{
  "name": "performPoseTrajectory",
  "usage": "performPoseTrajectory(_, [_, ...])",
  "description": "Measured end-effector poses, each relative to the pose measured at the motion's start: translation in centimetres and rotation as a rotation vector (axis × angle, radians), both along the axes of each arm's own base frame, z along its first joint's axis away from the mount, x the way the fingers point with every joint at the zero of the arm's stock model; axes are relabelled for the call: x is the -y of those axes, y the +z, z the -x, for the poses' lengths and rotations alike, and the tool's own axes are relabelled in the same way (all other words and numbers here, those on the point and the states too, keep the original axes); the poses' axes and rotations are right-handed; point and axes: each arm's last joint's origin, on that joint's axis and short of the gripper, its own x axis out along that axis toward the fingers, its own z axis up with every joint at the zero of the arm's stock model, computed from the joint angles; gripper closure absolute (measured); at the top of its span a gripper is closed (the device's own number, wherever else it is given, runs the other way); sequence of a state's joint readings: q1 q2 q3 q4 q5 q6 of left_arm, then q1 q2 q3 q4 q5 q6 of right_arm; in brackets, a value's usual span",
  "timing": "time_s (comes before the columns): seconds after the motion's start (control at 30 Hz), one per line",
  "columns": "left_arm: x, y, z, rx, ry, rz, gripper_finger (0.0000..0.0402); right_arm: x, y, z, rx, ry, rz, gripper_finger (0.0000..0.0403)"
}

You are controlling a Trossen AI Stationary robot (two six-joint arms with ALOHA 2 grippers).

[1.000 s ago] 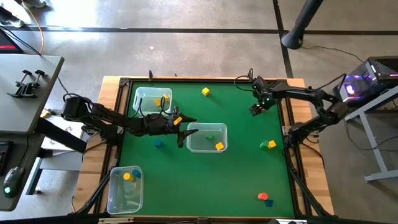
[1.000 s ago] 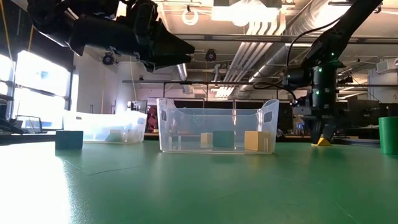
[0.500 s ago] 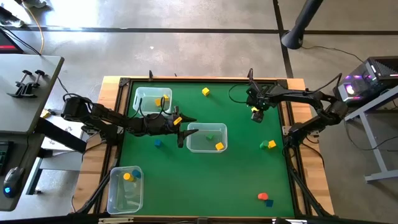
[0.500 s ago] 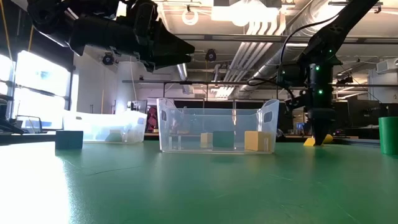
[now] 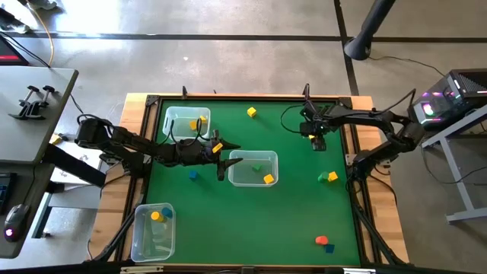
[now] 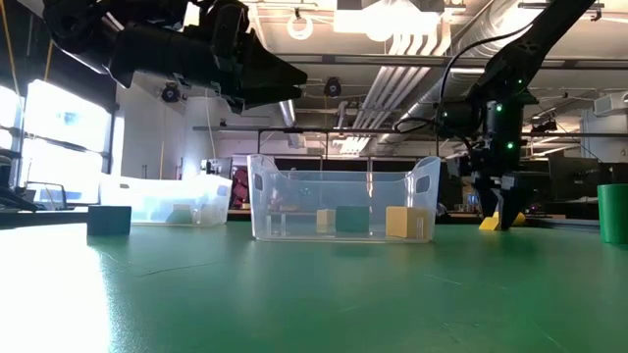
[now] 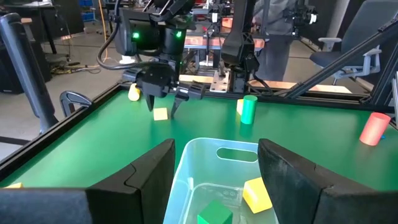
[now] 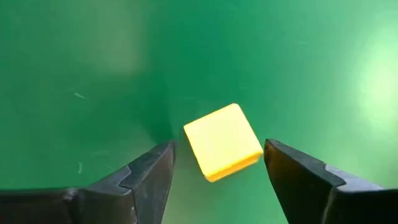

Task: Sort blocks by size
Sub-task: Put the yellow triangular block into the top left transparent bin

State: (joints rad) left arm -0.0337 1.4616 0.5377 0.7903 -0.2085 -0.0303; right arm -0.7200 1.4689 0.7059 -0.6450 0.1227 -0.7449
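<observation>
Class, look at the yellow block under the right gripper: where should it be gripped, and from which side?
Grip the yellow block across two opposite flat side faces, coming straight down from above. It lies flat on the mat, turned askew between the open fingers of the right gripper, so the wrist probably needs a slight turn to square up.

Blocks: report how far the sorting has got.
Done: the middle bin holds a green and a yellow block, and the other two bins each hold blocks too. In hand: the right gripper hangs open over a yellow block lying on the mat, not gripped. The left gripper waits open at the middle bin. Left: loose blocks by the far edge, the right edge and the near right corner.
</observation>
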Motion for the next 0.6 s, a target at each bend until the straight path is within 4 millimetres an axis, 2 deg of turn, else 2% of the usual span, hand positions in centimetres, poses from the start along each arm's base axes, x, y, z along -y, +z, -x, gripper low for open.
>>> performPoseTrajectory(0.2, [0.0,0.0,0.0,0.000,0.000,-0.001,0.0186,0.2,-1.3,-0.3,-0.055,0.079,-0.051,0.0187])
performPoseTrajectory(0.33, [0.0,0.0,0.0,0.000,0.000,-0.001,0.0186,0.1,-1.4,-0.3,-0.052,0.082,-0.074,0.0223])
performPoseTrajectory(0.47, [0.0,0.0,0.0,0.000,0.000,0.000,0.0186,-0.1,-0.7,-0.3,-0.021,0.075,-0.065,0.0272])
performPoseTrajectory(0.6, [0.0,0.0,0.0,-0.002,-0.001,-0.001,0.0186,0.0,1.1,-1.5,0.087,0.007,-0.061,0.0272])
